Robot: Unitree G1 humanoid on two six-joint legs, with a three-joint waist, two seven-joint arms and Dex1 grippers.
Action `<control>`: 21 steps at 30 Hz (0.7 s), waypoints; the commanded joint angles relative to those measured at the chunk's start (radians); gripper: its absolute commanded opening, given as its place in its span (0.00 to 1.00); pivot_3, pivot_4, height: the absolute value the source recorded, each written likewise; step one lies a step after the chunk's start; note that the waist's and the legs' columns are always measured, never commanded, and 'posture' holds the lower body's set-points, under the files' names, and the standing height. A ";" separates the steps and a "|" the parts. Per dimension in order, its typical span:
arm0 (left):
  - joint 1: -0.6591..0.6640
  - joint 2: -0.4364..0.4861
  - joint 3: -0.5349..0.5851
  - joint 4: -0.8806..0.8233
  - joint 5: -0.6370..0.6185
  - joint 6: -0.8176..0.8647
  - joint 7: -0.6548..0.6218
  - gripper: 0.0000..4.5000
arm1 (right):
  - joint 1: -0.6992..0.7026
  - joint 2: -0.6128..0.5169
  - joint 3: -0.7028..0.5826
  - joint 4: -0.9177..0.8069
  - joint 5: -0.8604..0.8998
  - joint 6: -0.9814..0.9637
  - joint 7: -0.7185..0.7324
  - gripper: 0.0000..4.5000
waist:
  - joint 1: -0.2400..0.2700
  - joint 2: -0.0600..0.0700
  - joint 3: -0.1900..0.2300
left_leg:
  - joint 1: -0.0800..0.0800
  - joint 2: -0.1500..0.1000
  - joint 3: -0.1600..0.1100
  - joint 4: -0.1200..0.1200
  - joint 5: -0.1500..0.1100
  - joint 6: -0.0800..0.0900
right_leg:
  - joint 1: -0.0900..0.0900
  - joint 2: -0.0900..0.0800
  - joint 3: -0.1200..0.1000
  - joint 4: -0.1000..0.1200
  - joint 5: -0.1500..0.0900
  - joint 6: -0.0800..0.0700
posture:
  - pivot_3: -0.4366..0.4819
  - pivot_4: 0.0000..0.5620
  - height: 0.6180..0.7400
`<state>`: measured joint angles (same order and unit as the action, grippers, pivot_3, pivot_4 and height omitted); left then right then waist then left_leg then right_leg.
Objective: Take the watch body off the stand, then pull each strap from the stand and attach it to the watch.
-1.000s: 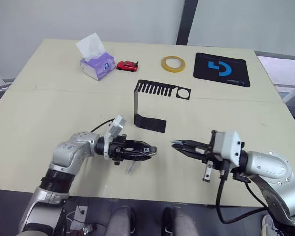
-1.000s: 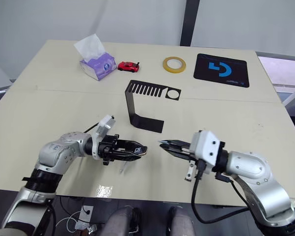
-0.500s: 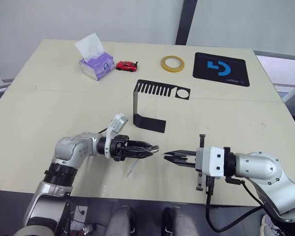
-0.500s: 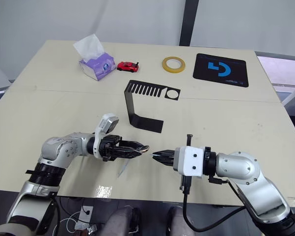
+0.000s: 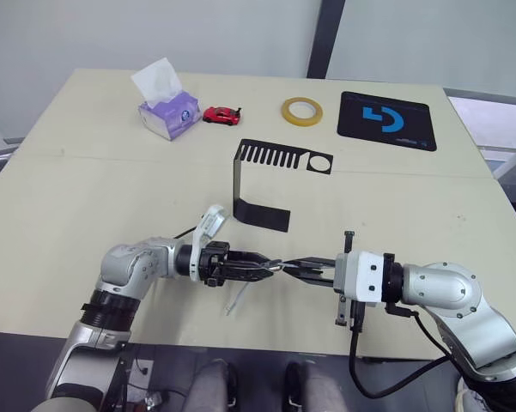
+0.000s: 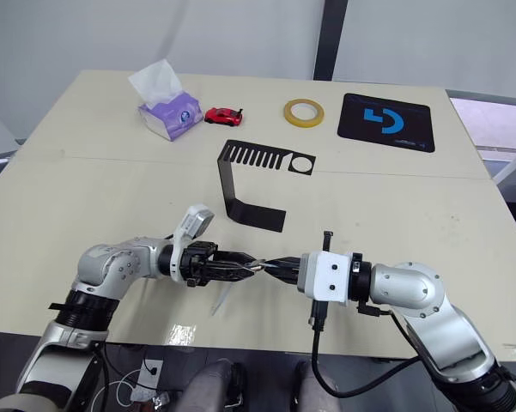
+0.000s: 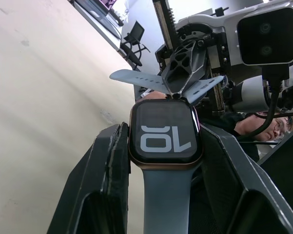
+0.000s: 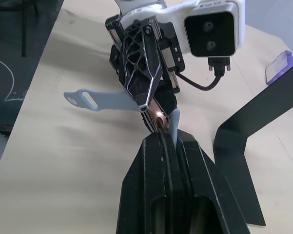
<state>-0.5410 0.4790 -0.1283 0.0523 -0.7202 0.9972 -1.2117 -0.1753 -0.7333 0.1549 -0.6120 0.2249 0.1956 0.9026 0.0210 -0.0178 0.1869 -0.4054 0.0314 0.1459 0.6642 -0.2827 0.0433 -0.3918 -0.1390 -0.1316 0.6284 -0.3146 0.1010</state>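
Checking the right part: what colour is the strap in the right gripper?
Pale blue-grey strap, clearest in the left wrist view.

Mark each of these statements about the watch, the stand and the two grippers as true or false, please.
1. The left gripper holds the watch body. True.
2. Both straps hang on the stand. False: the stand's slots are bare; one strap is already on the watch, the other strap is in the right gripper.
3. The two grippers meet tip to tip above the table. True.
4. The watch screen is blank. False: it shows light digits.
5. The tape roll lies on the mouse pad. False: it lies beside it.
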 commanded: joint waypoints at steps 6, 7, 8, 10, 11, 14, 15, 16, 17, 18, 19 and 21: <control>0.000 -0.015 0.035 -0.032 -0.041 0.018 0.021 0.38 | 0.009 0.014 -0.007 -0.006 0.014 -0.042 0.009 0.00 | -0.001 0.000 0.000 | 0.000 0.000 0.000 0.000 0.000 0.000 | 0.000 0.000 0.000 0.000 0.000 0.000 | 0.48 0.27 1.00; 0.000 -0.015 0.038 -0.027 -0.041 0.020 0.026 0.38 | 0.013 0.017 -0.014 -0.008 0.023 -0.057 0.012 0.00 | -0.001 0.000 0.000 | 0.000 0.000 0.000 0.000 0.000 0.000 | 0.000 0.000 0.000 0.000 0.000 0.000 | 0.48 0.27 1.00; 0.000 -0.015 0.039 -0.023 -0.040 0.023 0.027 0.38 | 0.016 0.019 -0.020 -0.009 0.030 -0.071 0.017 0.00 | -0.001 0.000 0.000 | 0.000 0.000 0.000 0.000 0.000 0.000 | 0.000 0.000 0.000 0.000 0.000 0.000 | 0.48 0.27 1.00; 0.001 -0.014 0.039 -0.019 -0.037 0.025 0.029 0.38 | 0.020 0.018 -0.026 -0.007 0.031 -0.097 0.024 0.00 | -0.001 0.000 0.000 | 0.000 0.000 0.000 0.000 0.000 0.000 | 0.000 0.000 0.000 0.000 0.000 0.000 | 0.48 0.27 1.00; 0.002 -0.013 0.038 -0.018 -0.035 0.025 0.029 0.38 | 0.021 0.016 -0.028 -0.004 0.029 -0.111 0.029 0.00 | -0.001 0.000 0.000 | 0.000 0.000 0.000 0.000 0.000 0.000 | 0.000 0.000 0.000 0.000 0.000 0.000 | 0.48 0.27 1.00; 0.003 -0.014 0.039 -0.015 -0.033 0.027 0.029 0.38 | 0.023 0.013 -0.028 0.004 0.019 -0.120 0.029 0.00 | 0.000 0.000 0.000 | 0.000 0.000 0.000 0.000 0.000 0.000 | 0.000 0.000 0.000 0.000 0.000 0.000 | 0.48 0.27 1.00; 0.003 -0.014 0.039 -0.016 -0.033 0.027 0.029 0.38 | 0.023 0.011 -0.027 0.007 0.016 -0.120 0.030 0.00 | 0.000 0.000 0.000 | 0.000 0.000 0.000 0.000 0.000 0.000 | 0.000 0.000 0.000 0.000 0.000 0.000 | 0.48 0.27 1.00; 0.004 -0.015 0.039 -0.016 -0.033 0.028 0.029 0.38 | 0.024 0.009 -0.026 0.009 0.013 -0.121 0.030 0.00 | -0.001 0.000 0.000 | 0.000 0.000 0.000 0.000 0.000 0.000 | 0.000 0.000 0.000 0.000 0.000 0.000 | 0.48 0.27 1.00; 0.004 -0.015 0.039 -0.018 -0.034 0.029 0.029 0.38 | 0.024 0.009 -0.025 0.013 0.009 -0.120 0.028 0.00 | -0.001 0.000 0.000 | 0.000 0.000 0.000 0.000 0.000 0.000 | 0.000 0.000 0.000 0.000 0.000 0.000 | 0.48 0.27 1.00; 0.005 -0.015 0.038 -0.022 -0.036 0.030 0.027 0.38 | 0.024 0.009 -0.025 0.015 0.007 -0.118 0.025 0.00 | -0.001 0.000 0.000 | 0.000 0.000 0.000 0.000 0.000 0.000 | 0.000 0.000 0.000 0.000 0.000 0.000 | 0.48 0.27 1.00; 0.006 -0.015 0.038 -0.025 -0.037 0.032 0.027 0.38 | 0.024 0.010 -0.024 0.018 0.005 -0.117 0.023 0.00 | -0.001 0.000 0.000 | 0.000 0.000 0.000 0.000 0.000 0.000 | 0.000 0.000 0.000 0.000 0.000 0.000 | 0.48 0.27 1.00; 0.008 -0.013 0.036 -0.031 -0.037 0.033 0.026 0.38 | 0.023 0.012 -0.024 0.022 0.004 -0.115 0.021 0.00 | -0.001 0.000 0.000 | 0.000 0.000 0.000 0.000 0.000 0.000 | 0.000 0.000 0.000 0.000 0.000 0.000 | 0.48 0.27 1.00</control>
<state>-0.5377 0.4685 -0.0999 0.0527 -0.7299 1.0268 -1.1797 -0.1507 -0.7216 0.1474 -0.5802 0.2234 0.0895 0.9275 0.0203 -0.0178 0.1869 -0.4054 0.0314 0.1459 0.6642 -0.2827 0.0433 -0.3918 -0.1389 -0.1316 0.6285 -0.3146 0.1010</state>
